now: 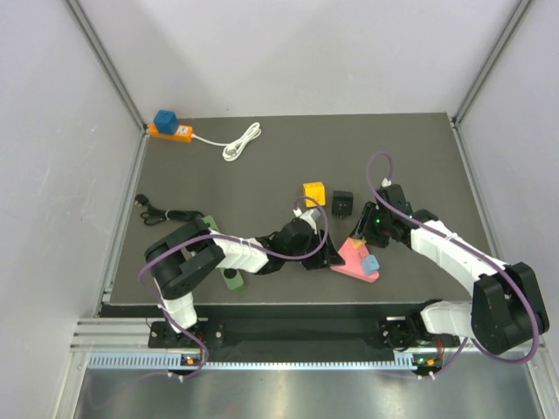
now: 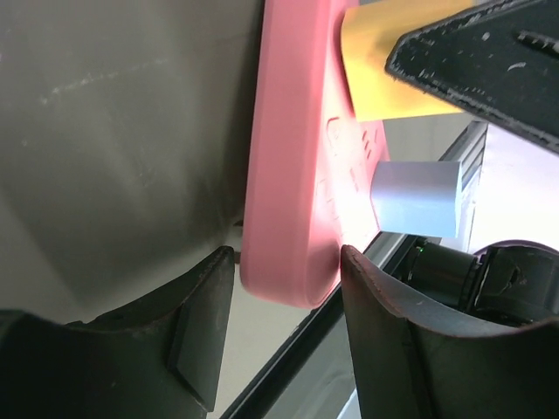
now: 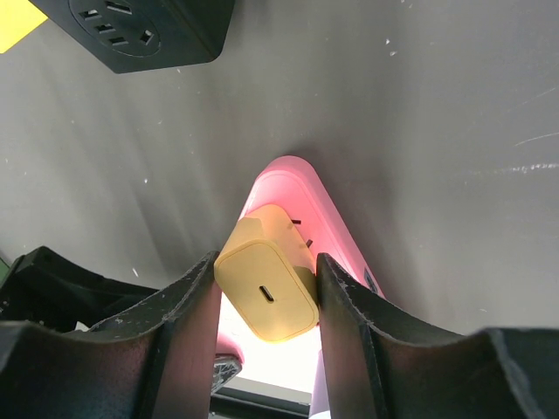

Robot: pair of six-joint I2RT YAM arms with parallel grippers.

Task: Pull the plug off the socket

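My right gripper [image 3: 266, 269] pinches the yellow plug [image 3: 266, 297] by both sides. The plug sits against the face of the pink socket [image 3: 330, 229]. My left gripper [image 2: 286, 262] is closing across the socket's rounded end. The socket lies on the table [image 3: 419, 131], near front centre.

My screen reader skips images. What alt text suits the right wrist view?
The right gripper clamps a yellow plug between its black fingers, the plug sitting in a pink socket block on the grey table. A black socket cube lies at the top left.
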